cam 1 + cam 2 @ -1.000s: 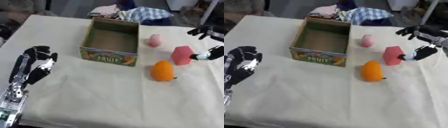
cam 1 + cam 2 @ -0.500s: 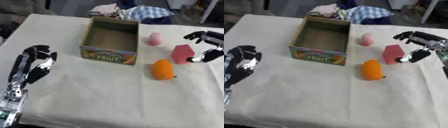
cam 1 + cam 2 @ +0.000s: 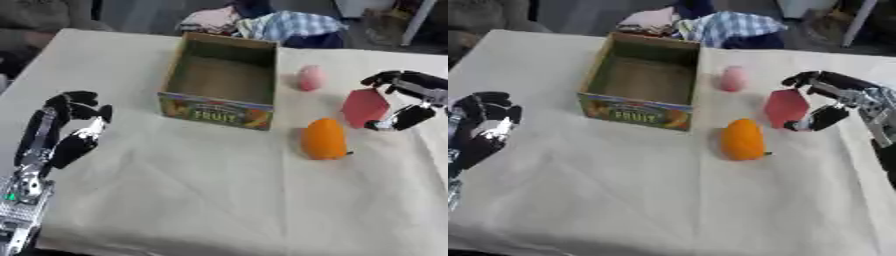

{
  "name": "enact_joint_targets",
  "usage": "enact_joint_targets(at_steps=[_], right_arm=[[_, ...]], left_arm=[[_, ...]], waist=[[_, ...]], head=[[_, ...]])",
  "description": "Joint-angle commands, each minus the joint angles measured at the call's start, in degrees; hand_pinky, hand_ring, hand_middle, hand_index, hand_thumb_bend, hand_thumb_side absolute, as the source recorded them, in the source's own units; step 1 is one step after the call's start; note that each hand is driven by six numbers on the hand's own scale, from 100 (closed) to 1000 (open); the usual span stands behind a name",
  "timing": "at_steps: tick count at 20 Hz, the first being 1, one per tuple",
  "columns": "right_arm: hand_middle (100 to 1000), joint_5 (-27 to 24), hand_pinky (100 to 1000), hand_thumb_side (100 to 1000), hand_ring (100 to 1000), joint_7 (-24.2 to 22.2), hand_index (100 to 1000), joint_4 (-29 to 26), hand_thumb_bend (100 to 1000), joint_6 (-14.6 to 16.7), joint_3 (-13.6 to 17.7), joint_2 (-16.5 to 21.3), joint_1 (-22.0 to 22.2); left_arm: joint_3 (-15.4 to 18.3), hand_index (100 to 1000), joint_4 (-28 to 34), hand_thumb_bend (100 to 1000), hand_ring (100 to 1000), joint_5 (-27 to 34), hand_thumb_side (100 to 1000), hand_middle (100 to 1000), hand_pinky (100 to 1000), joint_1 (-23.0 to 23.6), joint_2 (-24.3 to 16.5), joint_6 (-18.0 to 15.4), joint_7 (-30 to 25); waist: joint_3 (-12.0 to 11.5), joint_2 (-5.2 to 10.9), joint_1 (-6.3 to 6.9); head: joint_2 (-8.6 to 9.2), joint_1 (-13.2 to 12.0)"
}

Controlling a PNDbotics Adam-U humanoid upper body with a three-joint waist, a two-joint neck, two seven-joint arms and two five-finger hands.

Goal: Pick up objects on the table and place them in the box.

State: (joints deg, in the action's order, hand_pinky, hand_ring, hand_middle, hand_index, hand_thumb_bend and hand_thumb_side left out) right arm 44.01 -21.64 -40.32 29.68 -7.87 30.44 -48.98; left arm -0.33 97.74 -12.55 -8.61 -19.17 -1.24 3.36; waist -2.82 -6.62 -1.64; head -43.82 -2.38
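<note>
Your right hand is spread wide around the red block, fingers arched over its top and thumb low at its right side, not closed on it. The block sits on the worktop to the right of the open box, well apart from it. The orange fruit lies just right of the box's front corner, and the pink object sits beside the box's right wall. Your left hand rests left of the box, fingers relaxed, holding nothing.
</note>
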Motion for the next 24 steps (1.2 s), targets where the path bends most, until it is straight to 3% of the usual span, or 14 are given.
enact_joint_targets(at_steps=[1,6,10,11,15,24], right_arm=[[871,1.81,775,294,887,0.86,943,0.15,474,-0.13,0.74,0.51,-1.54],[845,4.62,771,320,871,2.52,926,0.81,457,-0.34,1.14,-0.30,-1.56],[714,6.19,743,257,818,5.55,822,0.43,464,-0.39,1.51,-0.30,-1.47],[636,6.63,727,221,795,6.63,762,0.20,449,-0.44,1.55,-0.22,-1.47],[520,8.21,694,185,751,11.59,662,-1.01,416,-0.55,1.70,0.07,-1.45],[471,6.86,670,148,719,15.65,631,-4.90,389,-0.22,1.95,0.48,-1.93]], left_arm=[[0.06,738,0.55,351,624,0.44,457,610,693,-0.73,-0.94,-0.15,-0.18],[0.05,737,0.53,351,624,0.45,458,610,693,-0.73,-0.85,-0.14,-0.21],[0.09,737,0.54,350,624,0.47,459,610,693,-0.76,-0.81,-0.15,-0.19],[0.10,737,0.53,350,624,0.47,459,610,693,-0.77,-0.80,-0.15,-0.18],[0.11,738,0.48,349,624,0.48,460,610,693,-0.81,-0.76,-0.15,-0.17],[0.19,738,0.50,347,624,0.51,460,610,694,-0.75,-0.82,-0.15,-0.08]], waist=[[-0.11,0.71,0.15],[-0.38,0.71,0.21],[-0.49,0.70,0.16],[-0.49,0.69,0.13],[-0.39,0.63,0.00],[-0.28,0.74,-0.06]], head=[[-0.30,0.16],[-0.29,0.24],[-0.27,0.20],[-0.23,0.20],[-0.16,0.14],[-0.07,0.03]])
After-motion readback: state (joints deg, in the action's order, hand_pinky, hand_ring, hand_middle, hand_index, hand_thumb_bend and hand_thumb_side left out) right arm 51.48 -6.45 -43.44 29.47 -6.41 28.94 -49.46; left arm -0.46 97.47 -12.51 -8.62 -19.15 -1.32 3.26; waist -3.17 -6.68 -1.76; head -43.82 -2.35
